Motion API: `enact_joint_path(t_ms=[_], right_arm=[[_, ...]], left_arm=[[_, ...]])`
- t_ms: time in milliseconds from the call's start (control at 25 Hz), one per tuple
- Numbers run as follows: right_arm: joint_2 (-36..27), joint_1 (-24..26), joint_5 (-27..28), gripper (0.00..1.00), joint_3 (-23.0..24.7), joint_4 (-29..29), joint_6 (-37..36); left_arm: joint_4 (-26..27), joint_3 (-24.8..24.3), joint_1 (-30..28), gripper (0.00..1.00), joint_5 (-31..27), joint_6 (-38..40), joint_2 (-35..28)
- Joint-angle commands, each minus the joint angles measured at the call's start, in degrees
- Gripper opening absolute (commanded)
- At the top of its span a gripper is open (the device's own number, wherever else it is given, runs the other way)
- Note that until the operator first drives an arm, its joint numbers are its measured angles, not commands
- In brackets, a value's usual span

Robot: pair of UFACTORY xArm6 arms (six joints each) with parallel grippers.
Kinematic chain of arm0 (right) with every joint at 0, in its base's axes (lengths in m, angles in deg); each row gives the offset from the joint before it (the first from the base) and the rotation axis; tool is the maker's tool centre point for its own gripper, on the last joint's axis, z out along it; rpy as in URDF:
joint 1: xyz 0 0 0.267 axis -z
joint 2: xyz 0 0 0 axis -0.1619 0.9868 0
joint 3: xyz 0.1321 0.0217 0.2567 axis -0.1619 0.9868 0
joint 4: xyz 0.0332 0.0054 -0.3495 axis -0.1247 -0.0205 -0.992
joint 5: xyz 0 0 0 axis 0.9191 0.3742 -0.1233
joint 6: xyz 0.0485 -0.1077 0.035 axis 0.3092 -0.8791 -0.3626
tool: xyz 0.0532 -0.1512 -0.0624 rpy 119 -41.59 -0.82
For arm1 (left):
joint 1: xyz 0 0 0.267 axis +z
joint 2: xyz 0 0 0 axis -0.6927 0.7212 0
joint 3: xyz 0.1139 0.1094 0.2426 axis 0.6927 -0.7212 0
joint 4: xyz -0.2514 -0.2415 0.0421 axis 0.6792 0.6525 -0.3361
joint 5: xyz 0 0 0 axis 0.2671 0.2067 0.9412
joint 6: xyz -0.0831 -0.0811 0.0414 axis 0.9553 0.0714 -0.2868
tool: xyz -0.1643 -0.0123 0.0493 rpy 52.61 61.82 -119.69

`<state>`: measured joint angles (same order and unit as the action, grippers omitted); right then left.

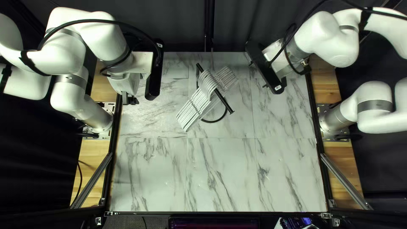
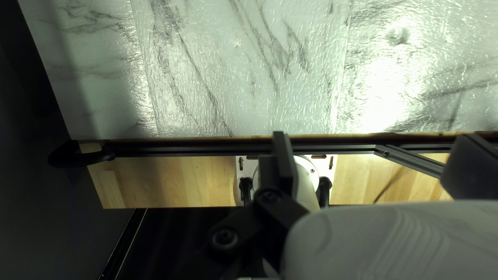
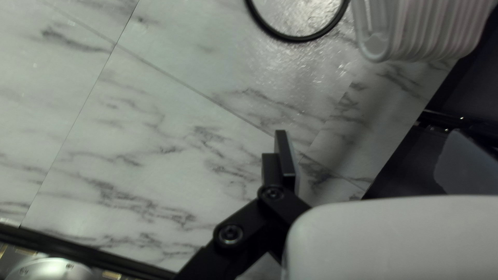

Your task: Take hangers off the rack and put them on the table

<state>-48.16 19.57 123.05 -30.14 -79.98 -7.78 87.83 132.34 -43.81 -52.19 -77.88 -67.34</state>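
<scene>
Several white hangers [image 1: 193, 111] hang bunched on a black rack [image 1: 228, 107], whose curved base rests on the table. My left gripper [image 1: 129, 100] is raised at the table's left side, apart from them. To the right of the rack is my right gripper [image 1: 258, 75], its fingers mostly hidden behind the black bar. The left wrist view has my left gripper [image 2: 371, 155] open above the table's side edge, holding nothing. In the right wrist view my right gripper [image 3: 371, 155] stands open and empty; the hangers [image 3: 423, 31] and the rack's hoop [image 3: 306, 38] lie ahead of it.
Bare marble-patterned table [image 1: 220, 174] extends in front of the rack and to both sides. Black rails [image 1: 111, 159] edge the table, with wooden strips [image 1: 87, 174] outside them. A dark curtain hangs behind the far edge.
</scene>
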Motion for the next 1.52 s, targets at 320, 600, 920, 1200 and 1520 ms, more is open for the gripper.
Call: enact_joint_path(t_ms=[320,600,920,1200,1520], right_arm=[[3.2,5.0,-3.5,1.00,0.7,10.1,-14.2],[9.8,3.4,-10.0,1.00,-1.0,13.4,-15.8],[12.2,1.3,-11.3,1.00,-1.5,11.5,-11.5],[9.1,1.2,-8.6,1.00,-0.4,11.1,-8.2],[8.6,0.0,-7.4,1.00,-1.1,10.1,-5.3]], left_arm=[[0.0,0.0,0.0,1.00,0.0,0.0,0.0],[0.0,0.0,0.0,1.00,0.0,0.0,0.0],[0.0,0.0,0.0,1.00,0.0,0.0,0.0],[0.0,0.0,0.0,1.00,0.0,0.0,0.0],[0.0,0.0,0.0,1.00,0.0,0.0,0.0]])
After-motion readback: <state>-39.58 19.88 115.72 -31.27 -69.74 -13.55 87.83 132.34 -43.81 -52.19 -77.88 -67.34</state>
